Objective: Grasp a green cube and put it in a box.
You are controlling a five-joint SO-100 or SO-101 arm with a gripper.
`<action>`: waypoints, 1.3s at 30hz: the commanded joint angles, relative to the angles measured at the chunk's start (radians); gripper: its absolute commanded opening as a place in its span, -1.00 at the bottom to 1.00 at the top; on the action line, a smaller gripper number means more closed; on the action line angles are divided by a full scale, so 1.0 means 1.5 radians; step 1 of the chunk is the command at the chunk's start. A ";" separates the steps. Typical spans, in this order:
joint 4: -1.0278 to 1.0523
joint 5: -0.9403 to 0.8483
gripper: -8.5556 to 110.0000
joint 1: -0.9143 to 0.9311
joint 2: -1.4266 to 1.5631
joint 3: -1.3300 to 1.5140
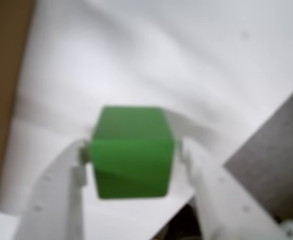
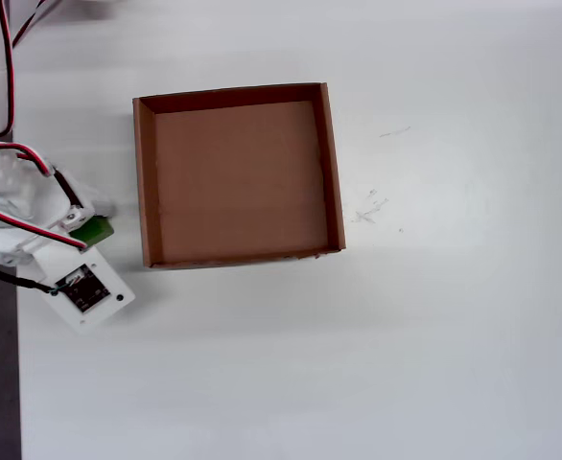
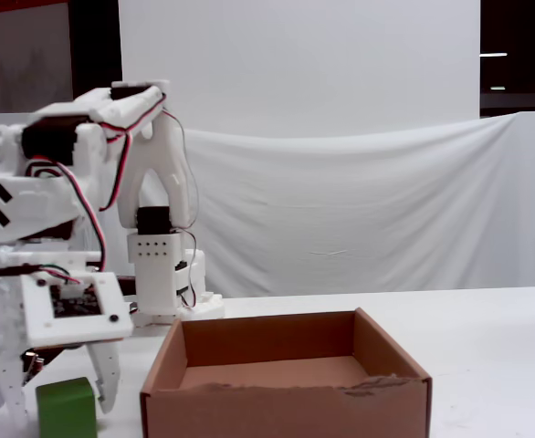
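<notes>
White plastic gripper fills my wrist view, its two fingers closed against the small bright-green cube. Beside the gripper, apart from it, I see the shallow brown cardboard box.

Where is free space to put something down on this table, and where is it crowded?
The box has a bare floor. The white table is open right of the box and along the whole front edge in the overhead view. It is crowded left of the box, where the jaws close on the green cube.
</notes>
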 commanded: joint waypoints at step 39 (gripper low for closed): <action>0.204 0.011 -0.69 -0.045 0.368 0.039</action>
